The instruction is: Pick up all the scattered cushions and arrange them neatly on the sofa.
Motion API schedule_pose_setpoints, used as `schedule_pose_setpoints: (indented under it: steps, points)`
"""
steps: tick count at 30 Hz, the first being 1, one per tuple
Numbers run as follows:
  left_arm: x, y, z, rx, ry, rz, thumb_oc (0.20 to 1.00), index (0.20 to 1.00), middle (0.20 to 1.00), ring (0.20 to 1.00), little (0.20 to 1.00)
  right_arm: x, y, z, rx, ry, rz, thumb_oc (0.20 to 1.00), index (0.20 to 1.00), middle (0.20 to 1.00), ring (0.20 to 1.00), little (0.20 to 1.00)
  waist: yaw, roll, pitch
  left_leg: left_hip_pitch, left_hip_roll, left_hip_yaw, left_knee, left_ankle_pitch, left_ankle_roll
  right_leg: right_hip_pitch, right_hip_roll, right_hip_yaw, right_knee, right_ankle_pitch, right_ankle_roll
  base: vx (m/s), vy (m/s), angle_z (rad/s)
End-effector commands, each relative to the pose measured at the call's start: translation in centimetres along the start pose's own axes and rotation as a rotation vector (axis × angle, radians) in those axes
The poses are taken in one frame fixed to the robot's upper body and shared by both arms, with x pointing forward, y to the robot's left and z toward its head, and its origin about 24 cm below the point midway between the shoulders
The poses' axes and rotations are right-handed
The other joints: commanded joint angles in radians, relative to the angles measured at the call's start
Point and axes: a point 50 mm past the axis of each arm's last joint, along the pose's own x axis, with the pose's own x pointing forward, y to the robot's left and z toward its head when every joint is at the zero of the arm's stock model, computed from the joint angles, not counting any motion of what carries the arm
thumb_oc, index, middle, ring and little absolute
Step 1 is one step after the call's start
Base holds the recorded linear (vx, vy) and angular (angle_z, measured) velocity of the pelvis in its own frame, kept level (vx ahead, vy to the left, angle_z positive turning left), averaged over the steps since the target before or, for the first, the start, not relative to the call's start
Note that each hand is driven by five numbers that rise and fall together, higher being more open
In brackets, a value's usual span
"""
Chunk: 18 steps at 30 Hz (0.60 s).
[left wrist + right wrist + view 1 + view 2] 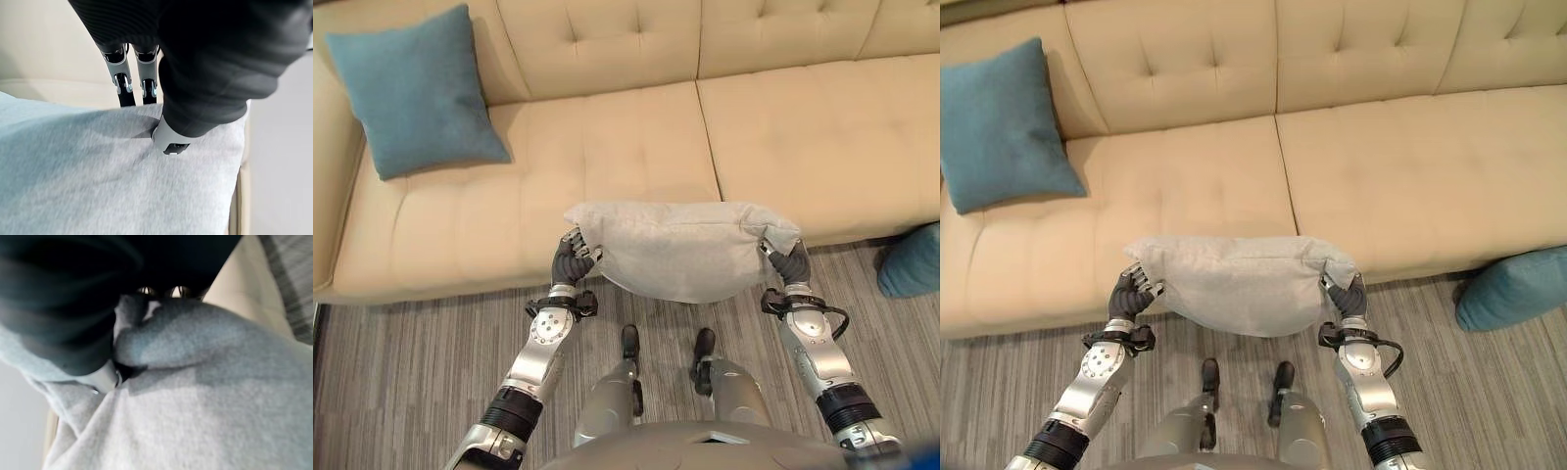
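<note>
A light grey cushion (680, 247) hangs in the air in front of the cream sofa (636, 147), just past its front edge. My left hand (572, 262) is curled round the cushion's left corner, and my right hand (790, 261) pinches its right corner. In the left wrist view the thumb (168, 139) presses into the grey cloth (98, 181). The right wrist view has grey cloth (205, 406) bunched against my right hand (105, 377). One teal cushion (416, 88) leans upright in the sofa's left corner. Another teal cushion (1513, 286) lies on the floor at the right.
Striped grey carpet (411, 372) covers the floor in front of the sofa. The sofa's middle seat (607, 147) and right seat (822, 137) are bare cream upholstery.
</note>
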Motion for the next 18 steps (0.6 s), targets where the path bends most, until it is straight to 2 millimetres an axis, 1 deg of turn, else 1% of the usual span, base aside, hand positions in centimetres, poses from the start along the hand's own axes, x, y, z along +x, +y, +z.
schedule_pose_setpoints:
  steps: [1,4,5,7,8,9,12,14,16,18]
  points:
    - [1.7,-0.5,4.2,0.027,-0.207,-0.071,0.200,0.200,0.200,0.200,0.200,1.0,0.5,4.6,-0.001,-0.236,0.039,0.200,0.200,0.200,0.200,0.200,-0.013,-0.056,-0.022,0.036,0.024,0.002,-0.008,-0.045,-0.064,0.116,-0.024,0.020,-0.208,0.125,0.124,0.10,-0.032,0.01]
    - [1.2,-0.1,3.7,0.053,-0.185,-0.067,0.200,0.200,0.200,0.200,0.200,0.5,0.0,4.2,-0.005,-0.222,0.029,0.200,0.200,0.200,0.200,0.200,-0.014,-0.057,-0.039,0.091,0.033,0.009,-0.016,-0.053,-0.069,0.172,-0.007,0.023,-0.213,0.104,0.117,0.10,-0.081,0.08]
    - [1.0,0.0,3.4,0.055,-0.174,-0.065,0.200,0.200,0.200,0.200,0.200,0.2,-0.2,3.9,-0.012,-0.213,0.023,0.200,0.200,0.200,0.200,0.200,-0.016,-0.058,-0.047,0.114,0.040,0.012,-0.012,-0.058,-0.073,0.199,0.004,0.025,-0.213,0.089,0.112,0.09,-0.096,0.03]
    - [0.8,0.2,3.2,0.058,-0.166,-0.062,0.200,0.200,0.200,0.200,0.200,0.0,-0.2,3.8,-0.009,-0.210,0.024,0.200,0.200,0.200,0.200,0.200,-0.018,-0.059,-0.047,0.127,0.042,0.014,-0.007,-0.064,-0.075,0.216,0.011,0.029,-0.216,0.082,0.107,0.06,-0.098,0.01]
    - [0.7,0.1,2.7,0.052,-0.141,-0.064,0.200,0.200,0.200,0.200,0.200,-0.1,-0.4,3.8,-0.013,-0.213,0.023,0.200,0.200,0.200,0.200,0.200,-0.020,-0.063,-0.050,0.139,0.046,0.012,0.019,-0.081,-0.074,0.244,0.021,0.034,-0.229,0.071,0.102,0.06,-0.126,-0.02]
    - [0.6,0.2,2.6,0.049,-0.134,-0.064,0.200,0.200,0.200,0.200,0.200,-0.2,-0.4,3.7,-0.017,-0.207,0.027,0.200,0.200,0.200,0.200,0.200,-0.020,-0.065,-0.051,0.141,0.047,0.012,0.033,-0.089,-0.073,0.257,0.023,0.035,-0.234,0.068,0.100,0.07,-0.120,-0.03]
    - [0.4,0.1,2.1,0.029,-0.113,-0.061,0.200,0.200,0.200,0.200,0.200,-0.4,-0.5,3.6,-0.035,-0.206,0.038,0.200,0.200,0.200,0.200,0.200,-0.020,-0.075,-0.035,0.127,0.044,0.000,0.137,-0.130,-0.073,0.287,0.020,0.035,-0.233,0.054,0.090,0.04,-0.060,-0.01]
    - [0.3,-0.3,2.0,0.016,-0.109,-0.070,0.200,0.200,0.200,0.200,0.200,-0.4,-0.6,3.5,-0.040,-0.203,0.036,0.200,0.200,0.200,0.200,0.200,-0.016,-0.088,-0.015,0.103,0.030,-0.008,0.207,-0.144,-0.078,0.309,0.009,0.034,-0.233,0.049,0.084,0.03,-0.011,0.00]
    - [0.3,-0.5,2.1,0.021,-0.116,-0.080,0.200,0.200,0.200,0.200,0.200,-0.3,-0.6,3.7,-0.034,-0.208,0.036,0.200,0.200,0.200,0.200,0.200,-0.009,-0.096,-0.008,0.059,-0.002,-0.026,0.209,-0.143,-0.071,0.310,0.007,0.037,-0.233,0.051,0.082,0.03,0.014,0.06]
    - [0.3,-0.4,2.2,0.037,-0.116,-0.083,0.200,0.200,0.200,0.200,0.200,-0.2,-0.6,3.8,-0.027,-0.209,0.032,0.200,0.200,0.200,0.200,0.200,-0.007,-0.100,-0.009,0.011,-0.024,-0.023,0.207,-0.131,-0.063,0.305,0.010,0.042,-0.230,0.051,0.083,0.07,0.040,0.14]
